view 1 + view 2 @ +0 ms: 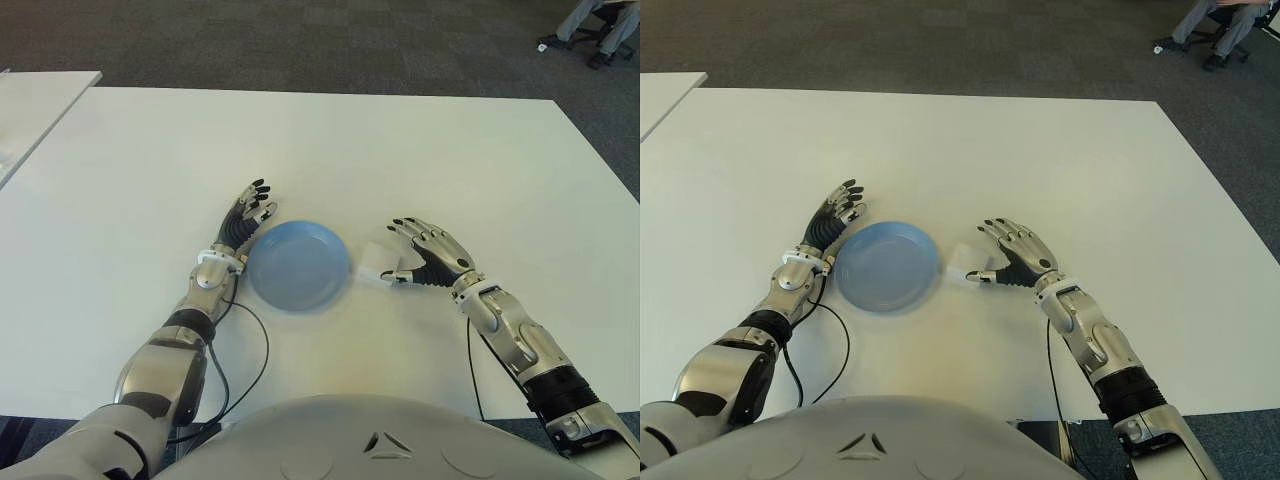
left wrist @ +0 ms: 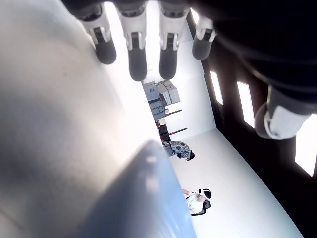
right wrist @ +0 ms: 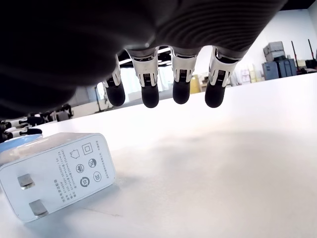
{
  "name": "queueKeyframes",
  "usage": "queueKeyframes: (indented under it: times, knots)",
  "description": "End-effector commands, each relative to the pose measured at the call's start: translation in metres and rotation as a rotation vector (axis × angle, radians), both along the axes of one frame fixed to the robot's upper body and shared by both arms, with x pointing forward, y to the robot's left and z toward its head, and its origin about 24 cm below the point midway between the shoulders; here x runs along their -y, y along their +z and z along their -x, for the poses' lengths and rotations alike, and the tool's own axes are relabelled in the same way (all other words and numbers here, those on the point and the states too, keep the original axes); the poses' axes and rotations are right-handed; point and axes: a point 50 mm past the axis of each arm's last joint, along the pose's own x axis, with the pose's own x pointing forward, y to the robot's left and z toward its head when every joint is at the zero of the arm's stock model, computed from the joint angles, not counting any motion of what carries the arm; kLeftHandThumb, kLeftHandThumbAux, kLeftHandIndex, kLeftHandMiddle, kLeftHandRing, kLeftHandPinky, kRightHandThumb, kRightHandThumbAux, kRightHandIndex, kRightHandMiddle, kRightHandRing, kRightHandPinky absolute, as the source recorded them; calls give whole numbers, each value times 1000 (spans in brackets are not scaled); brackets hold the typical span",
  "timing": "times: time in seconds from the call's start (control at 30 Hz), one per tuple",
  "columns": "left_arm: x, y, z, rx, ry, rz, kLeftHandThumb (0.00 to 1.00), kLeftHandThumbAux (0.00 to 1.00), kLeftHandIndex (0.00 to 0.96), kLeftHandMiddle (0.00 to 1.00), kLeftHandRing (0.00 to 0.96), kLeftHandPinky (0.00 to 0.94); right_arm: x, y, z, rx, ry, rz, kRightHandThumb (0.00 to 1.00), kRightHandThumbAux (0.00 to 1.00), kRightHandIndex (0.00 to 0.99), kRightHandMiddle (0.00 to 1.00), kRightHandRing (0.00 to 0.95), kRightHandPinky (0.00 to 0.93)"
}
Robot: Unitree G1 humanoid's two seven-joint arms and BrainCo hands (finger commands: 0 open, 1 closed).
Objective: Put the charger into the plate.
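A white square charger (image 1: pixel 378 260) lies on the white table (image 1: pixel 400 150), just right of the blue plate (image 1: pixel 297 265). The right wrist view shows the charger (image 3: pixel 57 171) on its side with its two prongs facing the camera. My right hand (image 1: pixel 428 252) hovers beside the charger on its right, fingers (image 3: pixel 181 91) spread above the tabletop and holding nothing; its thumb tip sits close to the charger's near corner. My left hand (image 1: pixel 248 212) shows at the plate's left rim with fingers stretched out flat and open.
A cable (image 1: pixel 262 350) loops on the table near my left forearm. A second white table (image 1: pixel 30 105) stands at the far left. A seated person's legs (image 1: pixel 590 30) show on the carpet at the far right.
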Motion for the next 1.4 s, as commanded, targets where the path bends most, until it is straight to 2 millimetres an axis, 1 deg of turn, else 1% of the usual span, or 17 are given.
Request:
queueKeyframes:
  times: [0.03, 0.63, 0.93, 1.4]
  knots:
    - [7, -31, 27, -178, -23, -16, 0, 464, 23, 165, 167, 152, -4, 4, -1, 6, 8, 1, 249, 169, 0, 0, 0, 0]
    - [9, -33, 26, -194, -24, 3, 0, 485, 17, 163, 161, 138, -12, 17, 6, -4, -27, 47, 256, 175, 0, 0, 0, 0]
    - [10, -33, 26, -196, -23, 20, 0, 494, 19, 159, 157, 136, -20, 14, 9, -32, -50, 81, 289, 158, 0, 0, 0, 0]
    - [12, -33, 26, -195, -17, 24, 0, 491, 24, 159, 156, 140, -25, 8, 12, -44, -68, 99, 327, 160, 0, 0, 0, 0]
